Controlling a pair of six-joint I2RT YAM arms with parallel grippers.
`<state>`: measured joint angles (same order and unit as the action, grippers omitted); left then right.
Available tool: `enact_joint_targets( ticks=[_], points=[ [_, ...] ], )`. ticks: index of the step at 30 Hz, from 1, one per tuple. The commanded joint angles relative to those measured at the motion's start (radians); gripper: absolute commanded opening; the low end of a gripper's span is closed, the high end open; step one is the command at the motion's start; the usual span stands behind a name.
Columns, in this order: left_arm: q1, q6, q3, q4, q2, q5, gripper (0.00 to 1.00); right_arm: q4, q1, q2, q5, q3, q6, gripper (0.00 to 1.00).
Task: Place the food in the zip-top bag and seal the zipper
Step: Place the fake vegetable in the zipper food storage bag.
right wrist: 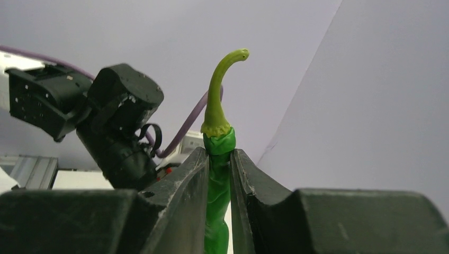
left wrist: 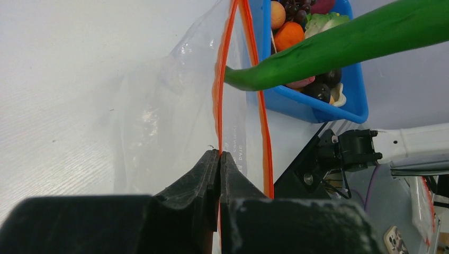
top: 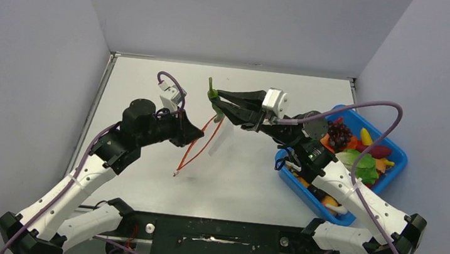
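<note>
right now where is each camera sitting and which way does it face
Top external: above and behind the bases, looking down on the table; both arms show.
Left wrist: on the left arm, looking along the left hand at the zip-top bag it pinches, blue bin beyond.
Right wrist: on the right arm, looking along the right hand toward the left arm and walls.
Shared: all three see the green pepper held by the right hand.
</note>
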<state>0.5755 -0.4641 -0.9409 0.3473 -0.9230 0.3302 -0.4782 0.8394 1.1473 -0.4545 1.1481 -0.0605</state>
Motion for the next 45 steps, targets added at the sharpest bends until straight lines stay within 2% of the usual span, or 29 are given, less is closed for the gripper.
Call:
enact_joint_targets(
  ticks=[1, 5, 14, 20, 25, 29, 35, 45],
  points=[
    [0.003, 0.004, -0.031, -0.037, 0.028, 0.022, 0.00, -0.009, 0.007, -0.053, -0.039, -0.065, -0.119, 0.11],
    [0.004, 0.000, -0.040, -0.031, 0.035, 0.040, 0.00, 0.093, 0.007, -0.086, -0.070, -0.101, -0.238, 0.14],
    [0.004, -0.009, -0.039, -0.049, 0.038, 0.105, 0.00, 0.332, 0.025, -0.075, -0.090, -0.122, -0.456, 0.13],
    [0.004, 0.059, -0.075, 0.013, 0.017, 0.116, 0.00, 0.478, 0.133, -0.037, 0.027, -0.093, -0.646, 0.14],
    [0.003, 0.042, -0.076, 0.002, 0.020, 0.134, 0.00, 0.609, 0.188, -0.001, 0.091, -0.052, -0.772, 0.15],
    [0.003, 0.038, -0.074, 0.006, 0.019, 0.135, 0.00, 0.682, 0.202, -0.002, 0.111, -0.041, -0.826, 0.14],
    [0.003, 0.035, -0.061, -0.015, 0.020, 0.212, 0.00, 0.758, 0.225, 0.006, 0.189, -0.024, -0.896, 0.13],
    [0.002, 0.045, -0.049, 0.004, 0.014, 0.226, 0.00, 0.858, 0.309, 0.043, 0.331, 0.011, -0.982, 0.10]
  ],
)
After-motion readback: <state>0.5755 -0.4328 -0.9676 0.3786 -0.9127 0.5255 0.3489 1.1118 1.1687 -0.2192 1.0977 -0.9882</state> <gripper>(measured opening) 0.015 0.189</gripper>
